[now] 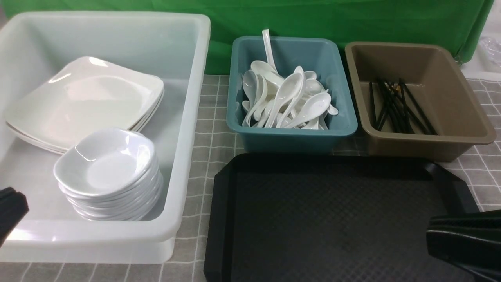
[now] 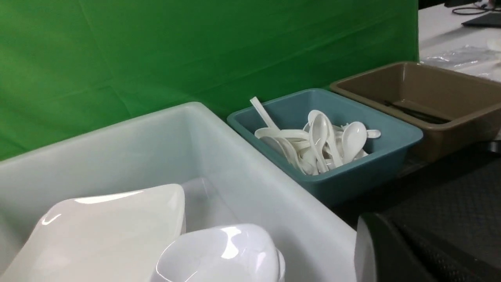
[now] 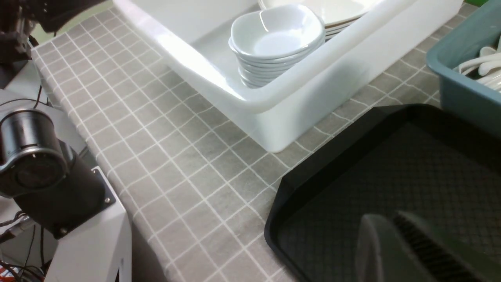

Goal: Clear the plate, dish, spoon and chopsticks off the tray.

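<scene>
Logging tableware positions and end effector states

Found tray [image 1: 332, 219] flat on the grey checked table [image 1: 211, 129], nearest the robot, just in front of teal tub [image 1: 293, 137] and brown tub [image 1: 462, 117]. Noted only its textured black surface in all three views.

Found plates [image 1: 86, 98] stacked in the far part of the white bin [image 1: 188, 117], left of the tray. Saw dishes [image 1: 105, 164] piled in the same bin, nearer the robot, just beside the plates. Counted no exact number in either stack.

Saw spoons [image 1: 289, 98] heaped in the teal tub, one handle standing up against its far wall. Saw chopsticks [image 1: 395, 105] lying loose in the brown tub.

Recorded left end effector [image 1: 11, 211] pressed together, at the near left corner of the white bin. Observed right end effector [image 1: 462, 243] over the tray's near right corner; could not tell its state from these views.
</scene>
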Motion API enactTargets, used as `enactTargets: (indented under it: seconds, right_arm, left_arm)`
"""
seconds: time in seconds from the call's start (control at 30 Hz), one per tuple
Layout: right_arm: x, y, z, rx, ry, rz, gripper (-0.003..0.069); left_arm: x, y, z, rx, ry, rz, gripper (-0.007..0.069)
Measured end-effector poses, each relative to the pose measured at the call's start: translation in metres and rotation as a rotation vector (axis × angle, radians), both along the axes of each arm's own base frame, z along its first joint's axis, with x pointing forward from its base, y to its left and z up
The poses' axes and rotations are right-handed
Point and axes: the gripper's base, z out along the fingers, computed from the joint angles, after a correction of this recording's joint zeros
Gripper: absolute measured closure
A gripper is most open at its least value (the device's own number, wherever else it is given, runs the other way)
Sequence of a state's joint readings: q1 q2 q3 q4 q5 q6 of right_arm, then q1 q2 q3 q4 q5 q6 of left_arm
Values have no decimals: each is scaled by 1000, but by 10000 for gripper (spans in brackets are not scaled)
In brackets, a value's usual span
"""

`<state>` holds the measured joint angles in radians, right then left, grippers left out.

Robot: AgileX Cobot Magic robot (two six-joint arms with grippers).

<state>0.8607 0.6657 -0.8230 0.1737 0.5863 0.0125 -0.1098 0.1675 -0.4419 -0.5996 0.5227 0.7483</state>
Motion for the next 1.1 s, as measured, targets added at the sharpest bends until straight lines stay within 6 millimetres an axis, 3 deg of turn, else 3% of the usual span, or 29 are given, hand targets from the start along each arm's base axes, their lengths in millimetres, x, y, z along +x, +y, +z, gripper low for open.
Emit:
enactTargets:
  seconds: [0.7,0.83,0.93,1.1]
  right_arm:
    - [1,-1,0,0,1,-8,542]
    - [11,-11,-4,-26,-37,-111,583]
    - [16,-32,-31,-81,-79,-249,634]
    - [0,-70,-112,-175,-135,-505,641]
  left_arm:
    - [1,4,-3,108,-12,41,620]
    - [1,5,-3,111,-12,42,620]
    - [2,5,-3,112,-12,43,620]
    - [2,5,-3,112,-12,43,620]
